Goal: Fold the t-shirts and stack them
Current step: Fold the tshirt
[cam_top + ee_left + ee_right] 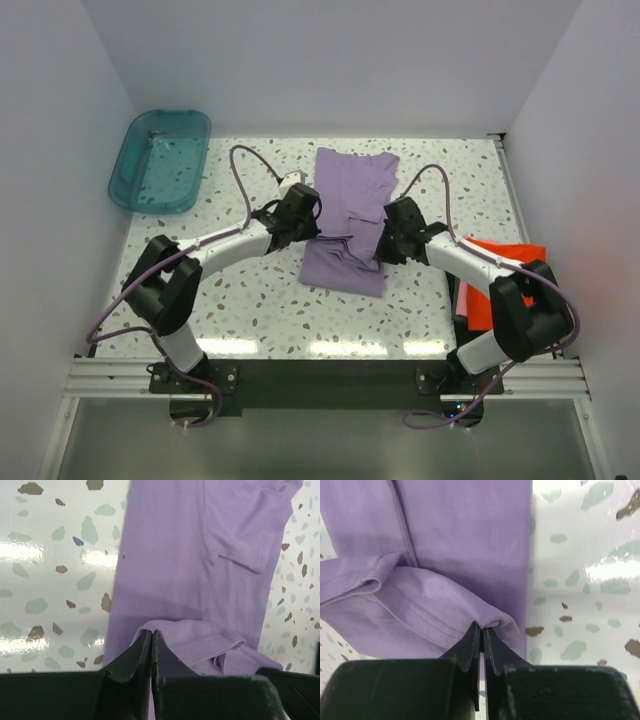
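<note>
Because the left gripper [151, 632] and right gripper [482, 626] clamp tight on mere slivers of purple t-shirt [352, 185] hem (thin cloth), either may slip. Uneven pulls would skew the fold.

A: Setting?
B: Robotics lab cell, not a home. Plain white panels [300, 60] box in the bench on three sides.
A: What backs that?
B: Left arm [215, 250] and right arm [470, 262] bolted to an aluminium rail [110, 378] at the near edge. Black base plate [330, 385] between the mounts. Purple cables [238, 175] looped along both. Glossy speckled tabletop [260, 310] showing strip-light glare. One teal tub [160, 160] at the far left corner.
</note>
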Tool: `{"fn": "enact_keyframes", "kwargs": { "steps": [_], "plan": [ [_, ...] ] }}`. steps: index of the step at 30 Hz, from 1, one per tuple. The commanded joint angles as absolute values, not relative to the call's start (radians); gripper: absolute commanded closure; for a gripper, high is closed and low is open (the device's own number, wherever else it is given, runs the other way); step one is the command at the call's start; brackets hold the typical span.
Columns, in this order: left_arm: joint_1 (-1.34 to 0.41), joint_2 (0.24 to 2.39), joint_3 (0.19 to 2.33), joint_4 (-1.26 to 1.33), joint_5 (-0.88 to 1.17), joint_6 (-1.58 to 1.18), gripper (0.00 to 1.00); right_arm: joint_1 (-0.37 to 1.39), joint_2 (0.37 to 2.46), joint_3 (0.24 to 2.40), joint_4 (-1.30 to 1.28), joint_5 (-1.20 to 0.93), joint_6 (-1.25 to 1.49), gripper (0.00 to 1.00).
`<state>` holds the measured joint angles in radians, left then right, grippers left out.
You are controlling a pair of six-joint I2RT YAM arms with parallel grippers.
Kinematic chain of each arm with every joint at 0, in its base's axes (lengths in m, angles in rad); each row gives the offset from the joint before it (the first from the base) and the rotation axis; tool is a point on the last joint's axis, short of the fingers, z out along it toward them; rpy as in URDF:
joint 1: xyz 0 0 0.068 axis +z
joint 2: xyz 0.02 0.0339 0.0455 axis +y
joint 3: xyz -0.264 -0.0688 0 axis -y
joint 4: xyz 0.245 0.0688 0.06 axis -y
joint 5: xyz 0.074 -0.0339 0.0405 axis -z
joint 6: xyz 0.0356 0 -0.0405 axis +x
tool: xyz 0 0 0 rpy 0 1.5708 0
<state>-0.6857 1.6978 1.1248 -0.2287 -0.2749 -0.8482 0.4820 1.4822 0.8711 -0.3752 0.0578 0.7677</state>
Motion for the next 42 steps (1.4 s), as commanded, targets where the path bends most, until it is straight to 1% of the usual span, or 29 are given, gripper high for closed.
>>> {"fn": "enact_keyframes", "kwargs": {
  "steps": [1, 12, 24, 32, 39, 42],
  "plan": [
    [-0.651, 1.755, 1.216, -0.186, -0.255, -0.798, 1.00, 0.440, 1.538, 0.946, -0.287, 0.014, 0.733, 1.00],
    [-0.591, 1.888, 1.380, -0.193, -0.201, -0.764, 1.00, 0.342, 1.647, 1.037, -0.244, -0.035, 0.750, 1.00],
    [-0.540, 1.977, 1.460, -0.181, -0.167, -0.735, 1.00, 0.285, 1.733, 1.109, -0.212, -0.089, 0.776, 1.00],
    [-0.496, 2.029, 1.503, -0.138, -0.081, -0.704, 1.00, 0.270, 1.793, 1.132, -0.186, -0.100, 0.787, 1.00],
    [-0.482, 2.077, 1.534, -0.120, -0.032, -0.681, 1.00, 0.256, 1.805, 1.143, -0.175, -0.097, 0.796, 1.00],
    [-0.471, 2.089, 1.537, -0.106, -0.015, -0.680, 0.96, 0.247, 1.810, 1.143, -0.169, -0.106, 0.798, 1.00]
  ]
}}
